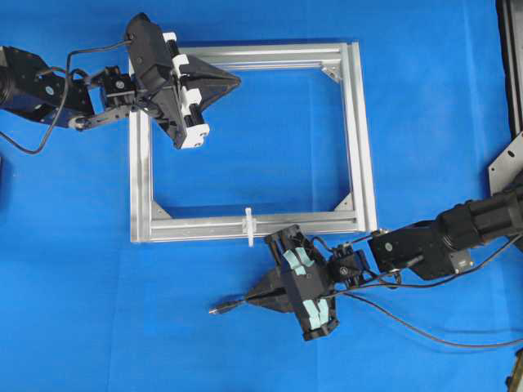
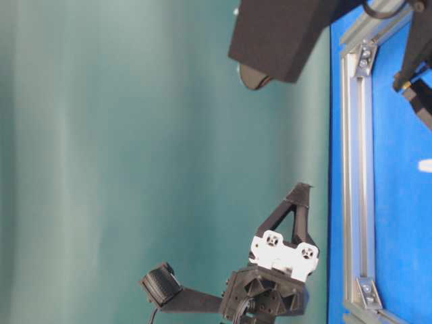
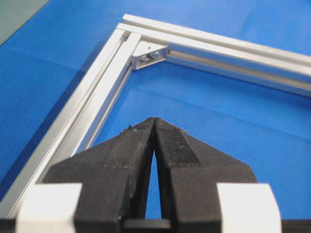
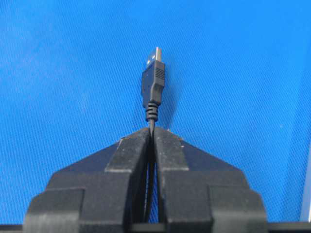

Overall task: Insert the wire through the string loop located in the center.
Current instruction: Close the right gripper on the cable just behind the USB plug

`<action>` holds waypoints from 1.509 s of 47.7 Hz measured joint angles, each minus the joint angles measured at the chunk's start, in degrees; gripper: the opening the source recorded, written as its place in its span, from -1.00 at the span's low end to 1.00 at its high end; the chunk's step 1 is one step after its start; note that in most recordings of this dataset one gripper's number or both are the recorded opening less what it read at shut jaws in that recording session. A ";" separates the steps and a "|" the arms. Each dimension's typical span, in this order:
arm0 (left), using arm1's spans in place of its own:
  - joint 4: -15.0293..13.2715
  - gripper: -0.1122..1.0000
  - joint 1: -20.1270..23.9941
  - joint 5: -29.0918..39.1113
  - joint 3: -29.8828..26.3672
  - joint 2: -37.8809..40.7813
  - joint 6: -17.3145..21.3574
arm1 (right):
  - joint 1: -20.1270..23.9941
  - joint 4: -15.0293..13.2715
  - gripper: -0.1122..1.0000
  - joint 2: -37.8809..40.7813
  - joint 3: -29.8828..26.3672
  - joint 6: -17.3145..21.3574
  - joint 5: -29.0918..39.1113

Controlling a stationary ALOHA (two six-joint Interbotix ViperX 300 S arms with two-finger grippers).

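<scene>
The wire [image 1: 425, 331] is a thin black cable lying on the blue cloth, ending in a small dark plug [image 1: 219, 309] with a metal tip. My right gripper [image 1: 249, 300] is shut on the wire just behind the plug [image 4: 153, 80], which sticks out past the fingertips [image 4: 167, 138]. The string loop [image 1: 249, 226] is a tiny white upright piece on the near bar of the silver frame [image 1: 359, 139], just above and beside the right gripper. My left gripper [image 1: 237, 80] hovers over the frame's far left corner, shut with nothing between its fingers [image 3: 138, 141].
A silver corner bracket [image 3: 148, 54] sits ahead of the left gripper. Part of another metal bracket [image 1: 508, 163] lies at the right edge of the cloth. The right arm [image 1: 458, 233] reaches in from the right.
</scene>
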 measured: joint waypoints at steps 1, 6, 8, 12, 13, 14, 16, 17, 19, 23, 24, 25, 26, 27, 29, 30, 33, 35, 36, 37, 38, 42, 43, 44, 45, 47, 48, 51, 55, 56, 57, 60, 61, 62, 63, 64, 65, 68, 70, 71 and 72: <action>0.00 -0.80 0.00 0.00 0.00 0.09 0.00 | 0.00 -0.09 -0.85 -0.26 0.00 -0.09 0.53; 0.00 -0.80 0.00 0.00 0.00 0.09 0.00 | 0.09 -0.09 -0.85 -2.81 0.00 0.00 3.16; 0.00 -0.80 0.00 0.00 0.00 0.09 0.00 | 0.09 -0.09 -0.85 -3.96 0.00 -0.09 4.39; 0.00 -0.80 0.00 0.00 0.00 0.09 -0.09 | 0.18 0.00 -0.85 -6.94 0.00 -0.09 7.29; 0.00 -0.80 0.00 0.09 0.00 0.09 0.00 | 0.18 -0.09 -0.85 -7.56 0.00 -0.09 7.91; 0.00 -0.80 0.00 0.09 0.00 0.00 -0.09 | 0.18 -0.09 -0.85 -8.26 0.00 -0.09 8.53; 0.00 -0.80 0.00 0.09 0.09 0.09 0.00 | 0.18 0.00 -0.85 -9.49 0.00 -0.09 9.58; 0.00 -0.80 0.00 0.09 0.00 0.00 0.00 | 0.18 -0.09 -0.85 -10.02 0.00 -0.09 10.20; 0.00 -0.80 0.00 0.09 0.00 0.00 0.00 | 0.18 -0.09 -0.85 -11.07 0.00 -0.09 11.16; 0.00 -0.80 0.00 0.18 0.00 0.09 0.00 | 0.18 -0.09 -0.85 -12.74 0.00 -0.09 12.66; 0.00 -0.80 0.00 0.18 0.00 0.09 0.00 | 0.18 -0.09 -0.85 -13.18 0.00 -0.09 13.18; 0.00 -0.80 0.09 0.18 0.09 0.00 0.00 | 0.18 -0.09 -0.85 -13.54 0.00 -0.09 13.62; 0.00 -0.80 0.09 0.09 0.00 0.09 0.00 | 0.18 -0.09 -0.85 -13.97 -0.09 -0.09 14.06; 0.00 -0.80 0.09 0.18 0.00 0.00 0.00 | 0.18 -0.09 -0.85 -14.24 -0.09 -0.18 14.41; 0.00 -0.80 0.00 0.18 0.09 0.00 0.00 | 0.18 -0.09 -0.85 -14.77 -0.26 -0.18 15.12; 0.00 -0.80 0.00 0.09 0.00 0.00 0.00 | 0.18 -0.09 -0.85 -15.03 -0.44 -0.09 15.56; 0.09 -0.80 0.09 0.09 0.00 0.09 0.00 | 0.18 -0.09 -0.85 -15.29 -0.62 -0.09 16.35; 0.00 -0.80 0.09 0.09 0.09 0.09 0.00 | 0.18 -0.09 -0.85 -15.38 -0.79 -0.09 16.61; 0.09 -0.80 0.09 0.18 0.09 0.00 0.00 | 0.18 0.00 -0.85 -15.38 -0.88 -0.09 16.70; 0.09 -0.80 0.00 0.09 0.00 0.00 -0.09 | 0.18 -0.09 -0.85 -15.38 -0.88 -0.09 16.79; 0.09 -0.80 0.00 0.18 0.00 0.09 0.00 | 0.18 0.00 -0.85 -15.38 -0.88 -0.09 16.88; 0.09 -0.80 0.00 0.18 0.00 0.09 0.00 | 0.18 -0.09 -0.85 -15.38 -0.88 -0.09 16.88; 0.09 -0.80 0.00 0.18 0.00 0.00 0.00 | 0.18 -0.09 -0.85 -15.38 -0.88 -0.09 16.88; 0.09 -0.80 0.00 0.18 0.00 0.00 0.00 | 0.18 -0.09 -0.85 -15.38 -0.88 -0.09 16.88; 0.09 -0.80 0.00 0.18 0.09 0.00 0.00 | 0.18 -0.09 -0.85 -15.29 -0.88 -0.09 16.88; 0.09 -0.80 0.00 0.18 0.00 0.00 0.00 | 0.26 0.00 -0.85 -15.38 -0.88 -0.09 16.88; 0.09 -0.80 0.00 0.09 0.09 0.09 0.00 | 0.26 -0.09 -0.85 -15.38 -0.88 -0.09 16.88; 0.09 -0.80 0.00 0.18 0.00 0.00 0.00 | 0.26 -0.09 -0.85 -15.38 -0.88 -0.18 16.88; 0.09 -0.80 0.00 0.09 0.00 0.00 0.00 | 0.35 -0.09 -0.85 -15.38 -0.88 -0.09 16.88; 0.09 -0.80 0.00 0.09 0.09 0.09 -0.09 | 0.35 -0.09 -0.85 -15.38 -0.88 -0.09 16.96; 0.09 -0.80 0.00 0.18 0.09 0.00 0.00 | 0.26 -0.09 -0.85 -15.38 -0.88 -0.09 16.88; 0.09 -0.80 0.00 0.18 0.09 0.00 -0.09 | 0.35 -0.09 -0.85 -15.38 -0.88 -0.09 16.96; 0.09 -0.80 0.00 0.18 0.09 0.00 0.00 | 0.26 -0.09 -0.85 -15.29 -0.88 -0.09 16.88; 0.09 -0.80 0.00 0.09 0.00 0.00 0.00 | 0.35 -0.09 -0.85 -15.38 -0.88 -0.09 16.88; 0.00 -0.80 0.00 0.18 0.09 0.09 0.00 | 0.26 -0.09 -0.85 -15.38 -0.88 -0.09 16.88; 0.09 -0.80 0.00 0.18 0.09 0.09 0.00 | 0.26 -0.09 -0.85 -15.38 -0.88 -0.09 16.88; 0.09 -0.80 0.00 0.18 0.00 0.00 0.00 | 0.35 -0.09 -0.85 -15.38 -0.88 -0.09 16.96; 0.09 -0.80 0.09 0.18 0.09 0.00 0.00 | 0.35 -0.09 -0.85 -15.38 -0.88 -0.09 16.96; 0.09 -0.80 0.00 0.09 0.00 0.09 0.00 | 0.26 -0.09 -0.85 -15.29 -0.88 -0.09 16.96; 0.09 -0.80 0.09 0.18 0.09 0.00 0.00 | 0.26 -0.09 -0.85 -15.38 -0.88 -0.09 16.96; 0.09 -0.80 0.09 0.18 0.09 0.09 0.00 | 0.26 0.00 -0.85 -15.38 -0.88 -0.18 16.88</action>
